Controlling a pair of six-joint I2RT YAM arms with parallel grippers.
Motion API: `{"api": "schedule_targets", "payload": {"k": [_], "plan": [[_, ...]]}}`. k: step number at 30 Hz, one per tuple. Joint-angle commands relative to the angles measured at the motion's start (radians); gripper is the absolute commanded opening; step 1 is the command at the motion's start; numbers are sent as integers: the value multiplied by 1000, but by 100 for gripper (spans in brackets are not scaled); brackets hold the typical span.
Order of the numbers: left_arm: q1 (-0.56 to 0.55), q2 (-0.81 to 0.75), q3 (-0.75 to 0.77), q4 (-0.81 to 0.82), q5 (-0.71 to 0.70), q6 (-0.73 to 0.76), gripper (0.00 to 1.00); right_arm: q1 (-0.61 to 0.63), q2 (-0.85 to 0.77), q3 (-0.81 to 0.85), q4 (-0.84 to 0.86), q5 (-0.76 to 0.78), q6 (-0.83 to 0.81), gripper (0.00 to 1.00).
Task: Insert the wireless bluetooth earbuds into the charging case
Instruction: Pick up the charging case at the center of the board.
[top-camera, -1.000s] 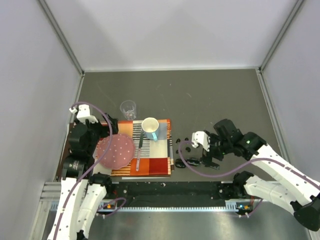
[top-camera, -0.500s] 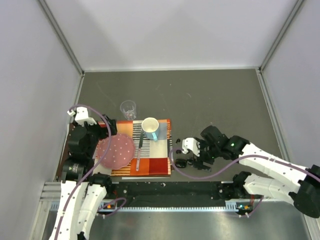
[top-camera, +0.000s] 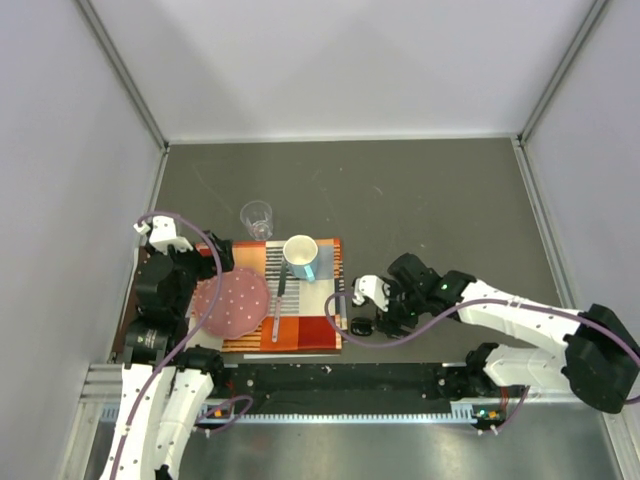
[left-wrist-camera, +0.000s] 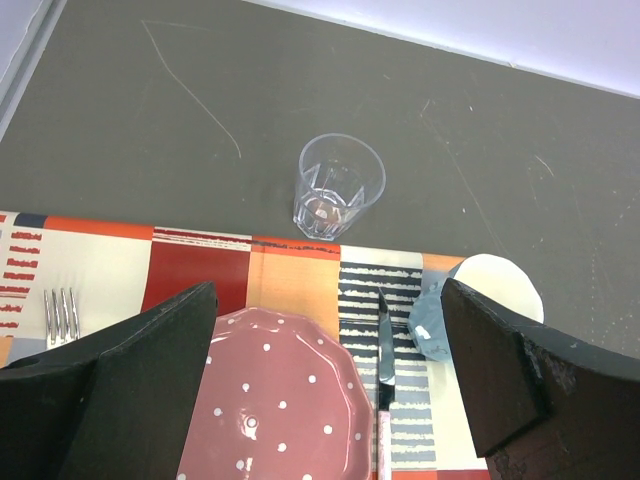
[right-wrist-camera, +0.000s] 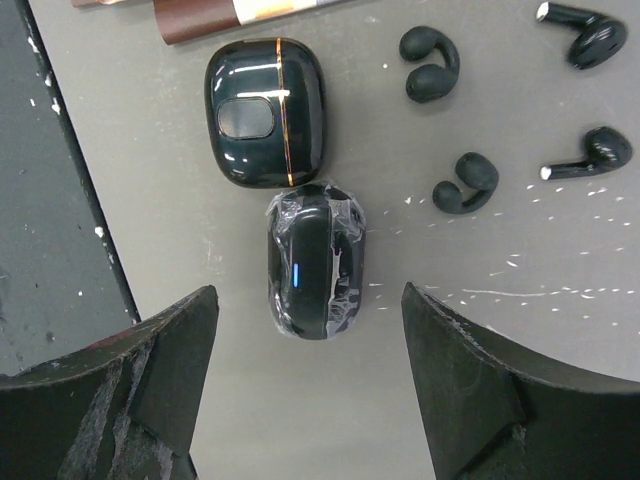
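Note:
In the right wrist view two shut black cases lie end to end on the grey table: a glossy one with a gold line (right-wrist-camera: 264, 112) and a plastic-wrapped one with a blue light (right-wrist-camera: 312, 260). To their right lie two hook-curved wireless earbuds (right-wrist-camera: 430, 62) (right-wrist-camera: 466, 183) and two stemmed buds (right-wrist-camera: 584, 35) (right-wrist-camera: 588, 155). My right gripper (right-wrist-camera: 310, 385) (top-camera: 383, 319) hovers open just short of the wrapped case, touching nothing. My left gripper (left-wrist-camera: 325, 390) (top-camera: 214, 251) hangs open and empty above the placemat.
A striped orange placemat (top-camera: 305, 330) holds a pink dotted plate (left-wrist-camera: 270, 410), a knife (left-wrist-camera: 384, 350), a fork (left-wrist-camera: 60, 315) and a light blue mug (top-camera: 300, 255). A clear glass (left-wrist-camera: 338, 187) stands behind it. A dark strip (right-wrist-camera: 50, 220) borders the table beside the cases.
My right arm has swung left and down over the cases, and its jaws have narrowed a little. The left arm has barely moved.

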Motion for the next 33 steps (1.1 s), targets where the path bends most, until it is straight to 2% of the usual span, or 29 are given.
{"api": "schedule_targets", "payload": {"k": [1, 9, 12, 14, 20, 22, 27, 30, 31, 33], "plan": [[4, -11, -13, 38, 0, -9, 99, 17, 38, 5, 48, -5, 22, 73], [4, -17, -15, 43, 1, -9, 99, 20, 105, 6, 64, 24, 32, 73], [4, -17, -15, 41, 5, -9, 99, 22, 148, 20, 64, 56, 43, 69], [4, -17, -15, 43, 6, -9, 99, 23, 168, 23, 64, 90, 49, 62], [4, -22, -16, 44, 5, -9, 99, 23, 207, 34, 61, 107, 60, 57], [4, -25, -16, 46, 5, -9, 99, 23, 202, 34, 59, 108, 59, 51], [4, -19, -18, 50, 5, -9, 99, 23, 178, 28, 58, 97, 60, 45], [4, -9, -18, 55, 3, -9, 99, 23, 158, 29, 56, 90, 60, 37], [4, -9, -18, 52, -2, -13, 99, 23, 153, 29, 54, 85, 62, 30], [4, -11, -16, 46, -12, -15, 99, 23, 136, 33, 45, 73, 66, 27]]}}
